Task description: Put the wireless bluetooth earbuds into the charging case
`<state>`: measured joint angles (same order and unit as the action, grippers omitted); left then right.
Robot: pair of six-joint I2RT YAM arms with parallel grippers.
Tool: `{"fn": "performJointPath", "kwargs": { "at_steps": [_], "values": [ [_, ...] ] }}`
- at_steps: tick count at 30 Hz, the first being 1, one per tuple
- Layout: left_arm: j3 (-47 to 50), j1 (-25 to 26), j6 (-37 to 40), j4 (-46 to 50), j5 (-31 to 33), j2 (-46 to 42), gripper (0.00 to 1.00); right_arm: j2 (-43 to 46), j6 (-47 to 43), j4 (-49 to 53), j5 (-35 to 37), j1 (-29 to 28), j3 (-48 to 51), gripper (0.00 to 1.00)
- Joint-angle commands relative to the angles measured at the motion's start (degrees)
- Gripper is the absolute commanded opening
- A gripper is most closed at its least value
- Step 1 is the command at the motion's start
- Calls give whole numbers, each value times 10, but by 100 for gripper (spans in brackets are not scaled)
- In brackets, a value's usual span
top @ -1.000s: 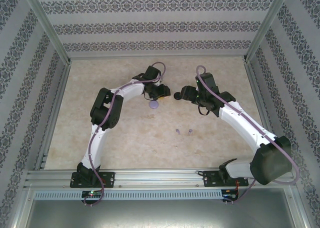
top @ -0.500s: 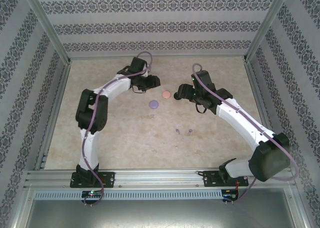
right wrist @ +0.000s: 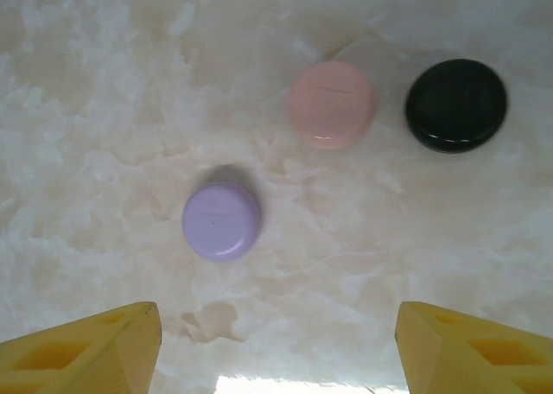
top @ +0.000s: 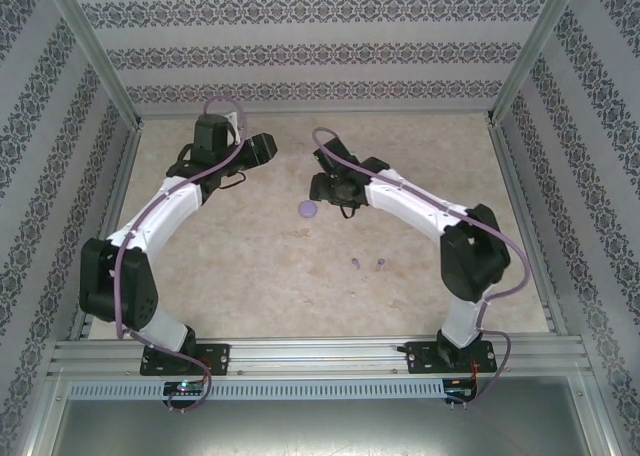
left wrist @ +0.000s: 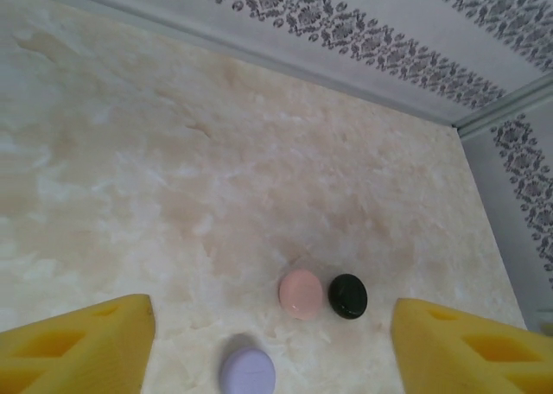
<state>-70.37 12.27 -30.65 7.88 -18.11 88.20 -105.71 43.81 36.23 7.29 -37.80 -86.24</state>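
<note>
Looking down at the big marble table [top: 250, 276], I see both arms reaching out over its far half. My left gripper [left wrist: 272, 325] hangs over the far left part with its jaws spread wide and nothing between them. My right gripper [right wrist: 278, 325] hovers over three round cases, and its jaws are spread wide and empty too.

The purple case [right wrist: 221, 220] sits nearest the arm bases. The pink case [right wrist: 332, 103] is a bit past it, and the black case [right wrist: 456, 105] is just beside the pink one. All three lids look shut.

The two purple earbuds [top: 356, 264] lie side by side on the table, nearer the bases and well apart from the cases. They are so tiny from above that I cannot tell which way their stems point.

I think they are very light, hard and smooth, so they could slip or pop out of my soft yellow pads [left wrist: 78, 346]. I would pinch one gently across its round head, not the thin stem, and squeeze slowly.
</note>
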Motion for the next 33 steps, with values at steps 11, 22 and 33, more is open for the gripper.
{"fn": "performJointPath", "kwargs": {
  "at_steps": [11,22,33],
  "values": [
    [130,-63,-52,-111,147,-136,99,-188,51,147,79,-47,-228,74],
    [161,-133,-148,-106,75,-152,99,-319,55,240,88,-57,-392,74],
    [163,-141,-134,-106,51,-153,99,-360,58,245,78,-56,-406,73]
  ]
}}
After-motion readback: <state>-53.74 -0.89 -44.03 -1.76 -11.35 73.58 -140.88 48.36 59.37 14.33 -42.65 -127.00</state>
